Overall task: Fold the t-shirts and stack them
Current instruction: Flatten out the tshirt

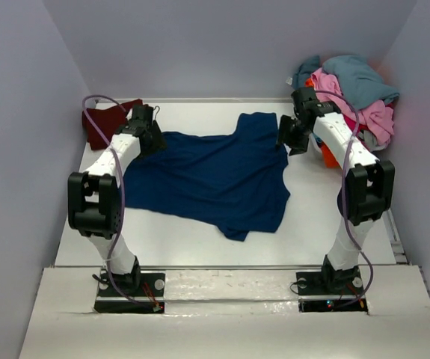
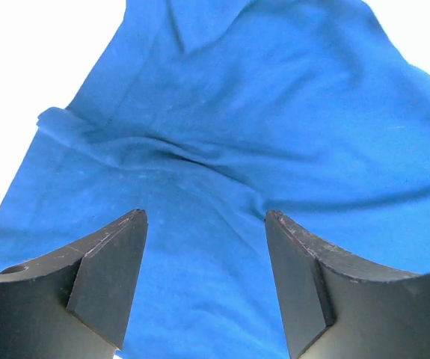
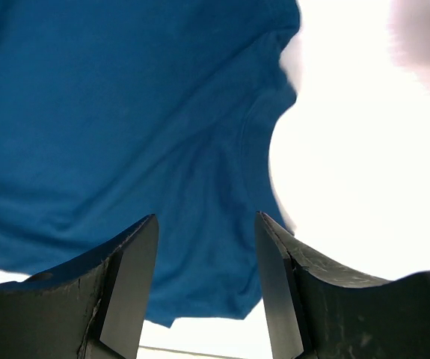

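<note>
A navy blue t-shirt (image 1: pixel 215 176) lies spread and wrinkled on the white table, plain side up. My left gripper (image 1: pixel 153 140) hovers open over its far left edge; in the left wrist view the blue cloth (image 2: pixel 222 134) fills the space beyond the open gripper (image 2: pixel 206 217). My right gripper (image 1: pixel 288 138) hovers open over the shirt's far right edge near a sleeve; the right wrist view shows the cloth (image 3: pixel 125 127) and its sleeve edge past the open gripper (image 3: pixel 206 221). A dark maroon t-shirt (image 1: pixel 108 121) lies at the far left corner.
A pile of t-shirts (image 1: pixel 353 97), teal, pink and orange, sits at the far right corner behind the right arm. Grey walls close the table on the left, back and right. Bare white table (image 1: pixel 170 239) shows in front of the shirt.
</note>
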{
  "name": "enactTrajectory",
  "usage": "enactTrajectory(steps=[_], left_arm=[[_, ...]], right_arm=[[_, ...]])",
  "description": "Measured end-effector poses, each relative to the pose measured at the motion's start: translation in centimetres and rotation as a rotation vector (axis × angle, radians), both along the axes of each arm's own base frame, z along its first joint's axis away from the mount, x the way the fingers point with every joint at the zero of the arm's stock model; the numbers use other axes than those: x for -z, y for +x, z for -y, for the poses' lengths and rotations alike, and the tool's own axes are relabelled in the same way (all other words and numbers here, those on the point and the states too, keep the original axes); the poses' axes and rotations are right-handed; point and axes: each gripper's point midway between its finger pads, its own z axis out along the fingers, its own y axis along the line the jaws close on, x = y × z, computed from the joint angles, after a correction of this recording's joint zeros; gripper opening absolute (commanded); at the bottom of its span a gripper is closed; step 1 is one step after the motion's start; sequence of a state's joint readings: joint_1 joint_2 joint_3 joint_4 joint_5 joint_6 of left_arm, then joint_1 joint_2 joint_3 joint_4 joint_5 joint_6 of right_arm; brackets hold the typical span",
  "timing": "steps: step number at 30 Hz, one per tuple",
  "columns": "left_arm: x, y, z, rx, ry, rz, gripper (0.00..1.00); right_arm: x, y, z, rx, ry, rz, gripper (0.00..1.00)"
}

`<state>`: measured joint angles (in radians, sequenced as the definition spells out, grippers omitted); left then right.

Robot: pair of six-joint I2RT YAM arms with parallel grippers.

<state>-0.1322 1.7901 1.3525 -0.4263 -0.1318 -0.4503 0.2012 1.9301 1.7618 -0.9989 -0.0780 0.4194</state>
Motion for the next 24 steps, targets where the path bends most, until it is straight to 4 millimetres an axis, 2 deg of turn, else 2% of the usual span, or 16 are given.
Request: enactTrajectory(steps=[2, 4, 7, 9, 12, 14, 18, 20, 24], left_arm=[[-2.7, 0.0, 0.3, 0.006, 0.020, 0.068, 0.77], [-4.9, -0.2, 0.6, 0.007, 0.037, 0.123, 0.77], [-6.8, -0.9, 1.0, 0.009, 0.062, 0.160, 0.77], [-6.9, -1.7, 1.3, 0.014, 0.072, 0.164, 0.77], [-5.3, -3.3, 0.9, 0.012, 0.092, 0.113, 0.76], [-4.1, -3.7, 0.7, 0.013, 0.103, 0.074, 0.76], [-2.6, -2.5, 0.8, 0.013, 0.121, 0.021, 0.76], [-2.6, -1.3, 1.0, 0.015, 0.126, 0.018, 0.76], [-4.1, 2.6, 1.4, 0.010, 0.119, 0.064, 0.76]], right_arm=[[-1.6, -0.7, -0.6, -0.021, 0.006, 0.039, 0.59], [-2.1, -1.4, -1.5, -0.052, 0.009, 0.054, 0.59], [-0.6, -3.5, -3.5, -0.115, 0.001, 0.017, 0.58], [1.2, -5.4, -4.6, -0.156, -0.005, -0.039, 0.57], [3.5, -7.6, -5.0, -0.182, -0.006, -0.113, 0.56], [4.2, -8.0, -4.8, -0.179, -0.009, -0.137, 0.56], [4.1, -6.1, -5.0, -0.167, -0.007, -0.122, 0.56], [3.1, -3.6, -5.5, -0.162, -0.008, -0.072, 0.56], [0.9, 1.3, -6.7, -0.154, 0.001, 0.025, 0.56]])
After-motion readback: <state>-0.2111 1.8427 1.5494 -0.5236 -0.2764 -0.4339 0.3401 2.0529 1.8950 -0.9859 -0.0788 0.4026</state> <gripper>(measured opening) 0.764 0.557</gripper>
